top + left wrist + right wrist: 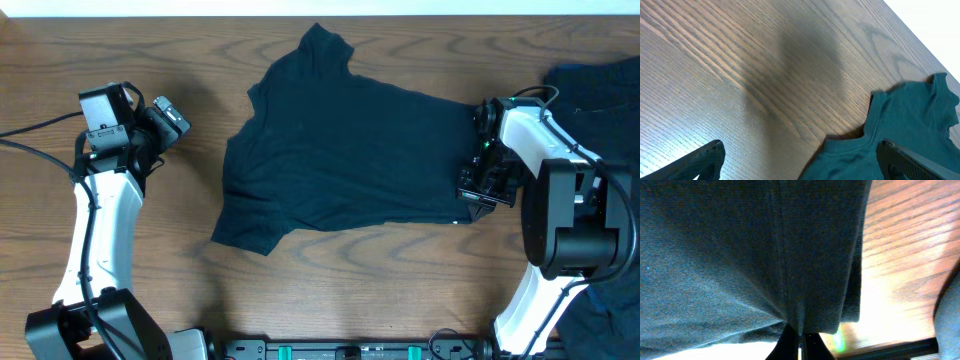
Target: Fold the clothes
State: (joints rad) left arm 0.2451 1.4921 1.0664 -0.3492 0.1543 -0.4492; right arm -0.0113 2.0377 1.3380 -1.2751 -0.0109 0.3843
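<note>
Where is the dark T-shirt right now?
In the overhead view, the T-shirt lies spread in the middle of the wooden table, between the two arms, its right edge pinched by the right fingers.

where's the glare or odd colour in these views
Left wrist: shirt looks teal, soft blurred shadow on the table. Right wrist: bright glare on the table, shirt very close. Overhead: even light, shirt near black.
</note>
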